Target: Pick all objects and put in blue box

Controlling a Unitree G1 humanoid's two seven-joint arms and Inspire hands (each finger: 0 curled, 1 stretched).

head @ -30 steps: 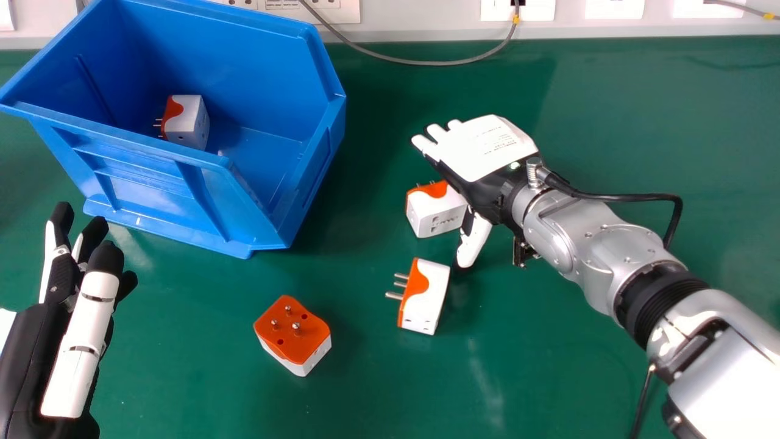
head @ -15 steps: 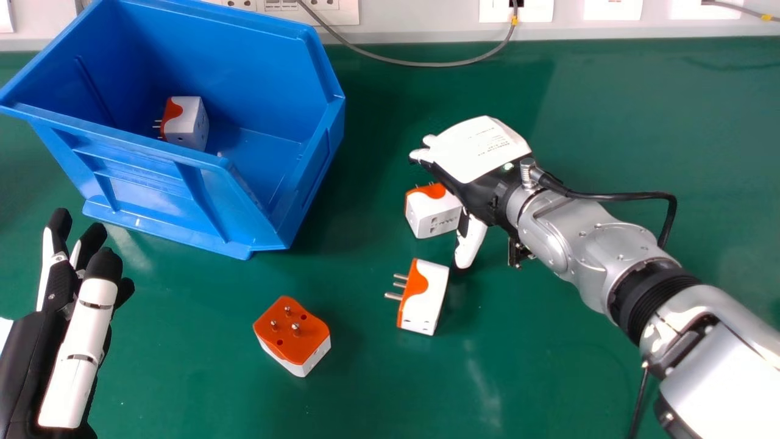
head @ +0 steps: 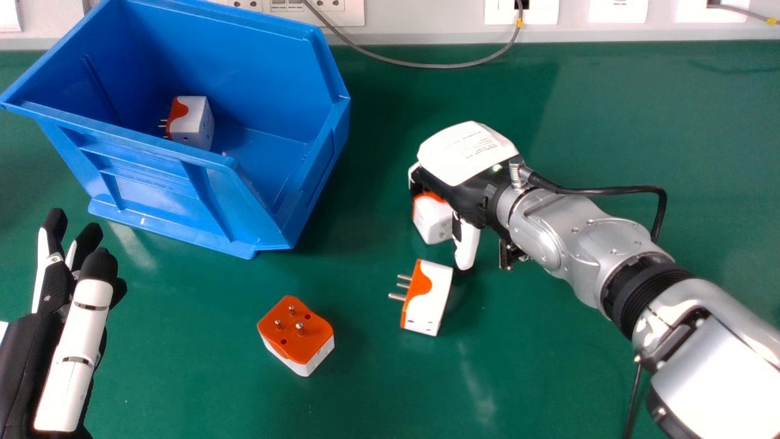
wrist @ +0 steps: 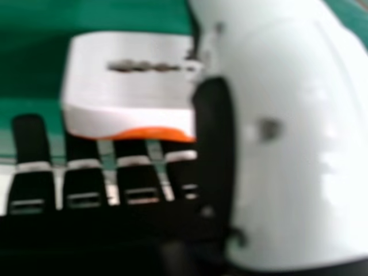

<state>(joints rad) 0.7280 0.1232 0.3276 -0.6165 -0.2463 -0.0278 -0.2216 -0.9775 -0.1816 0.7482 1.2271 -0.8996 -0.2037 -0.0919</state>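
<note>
At far left in the head view, see the left hand with fingers relaxed. Beyond it, find the blue box, already holding the first adapter. Rightward on the table, notice the prongs-up adapter, then the side-lying adapter. Just above that, find the far adapter under the right hand, with fingers curled round it. Judge as the grasping step; next, secure the hold, lift clear and carry left over the wall. On the hand's back, note a white label with print too small to read.
</note>
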